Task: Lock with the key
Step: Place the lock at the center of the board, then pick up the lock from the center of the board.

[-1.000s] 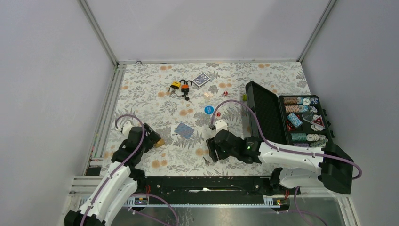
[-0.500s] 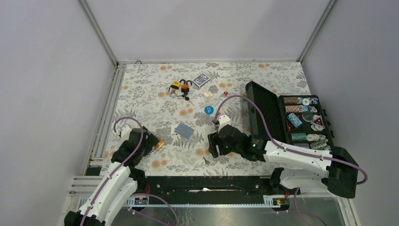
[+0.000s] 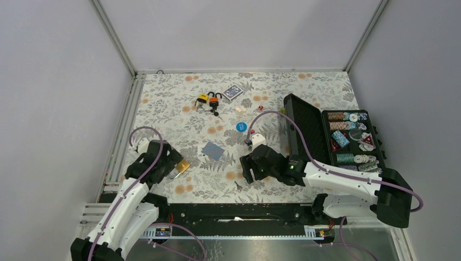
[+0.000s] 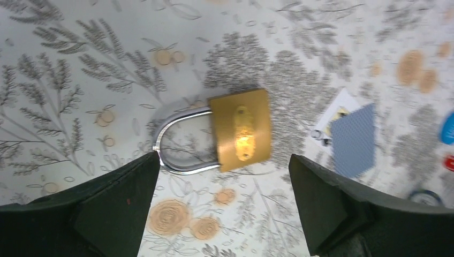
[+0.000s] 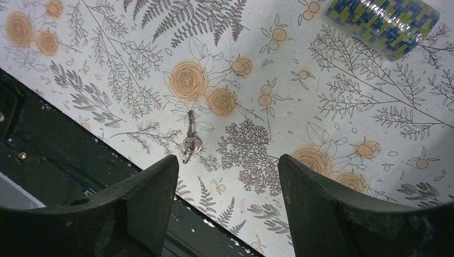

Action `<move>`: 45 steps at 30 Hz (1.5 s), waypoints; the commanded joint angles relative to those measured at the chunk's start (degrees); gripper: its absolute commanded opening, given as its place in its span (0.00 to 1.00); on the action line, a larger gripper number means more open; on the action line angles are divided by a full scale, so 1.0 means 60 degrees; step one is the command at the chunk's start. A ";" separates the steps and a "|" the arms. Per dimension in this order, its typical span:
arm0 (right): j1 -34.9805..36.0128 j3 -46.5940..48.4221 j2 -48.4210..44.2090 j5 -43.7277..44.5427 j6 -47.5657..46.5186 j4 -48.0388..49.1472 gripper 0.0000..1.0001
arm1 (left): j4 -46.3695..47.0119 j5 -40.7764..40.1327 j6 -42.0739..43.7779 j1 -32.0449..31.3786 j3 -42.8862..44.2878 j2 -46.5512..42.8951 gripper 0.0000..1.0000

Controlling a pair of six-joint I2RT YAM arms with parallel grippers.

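A brass padlock (image 4: 241, 130) with a silver shackle lies flat on the floral table; it also shows in the top view (image 3: 182, 166). My left gripper (image 4: 222, 206) is open and empty, its jaws just short of the padlock. A small silver key (image 5: 190, 140) on a ring lies near the table's front edge; it also shows in the top view (image 3: 237, 186). My right gripper (image 5: 227, 206) is open and empty, hovering just above and beside the key, not touching it.
A yellow and an orange padlock with keys (image 3: 209, 101) and a blue card deck (image 3: 232, 92) lie at the back. A blue card (image 3: 212, 150), a blue chip (image 3: 241, 126) and red dice lie mid-table. An open black case of poker chips (image 3: 350, 138) stands right. A black rail (image 5: 32, 160) borders the front.
My left gripper has risen slightly, leaving the brass padlock lying free on the table. My right arm rose slightly away from the key and has since held nearly still.
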 commanded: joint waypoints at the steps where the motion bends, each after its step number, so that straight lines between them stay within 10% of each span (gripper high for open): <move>1: -0.0048 0.0745 0.0359 0.0365 -0.0378 -0.0093 0.76 | 0.0237 0.0952 0.0660 0.0051 0.1060 -0.0486 0.99; 12: -0.1057 0.4298 0.3858 0.1134 -0.0769 -0.0101 0.76 | -0.0791 0.1600 0.3082 0.0051 0.3257 -0.0168 0.99; 33: -0.3144 1.7452 1.4678 0.2097 -0.0598 -0.2194 0.75 | -0.1334 0.3132 0.4297 0.0044 0.3690 -0.1677 0.99; 45: -0.3764 1.7461 1.5262 0.1598 -0.0164 -0.1458 0.76 | -0.1220 0.3124 0.4382 0.0044 0.3629 -0.1720 0.99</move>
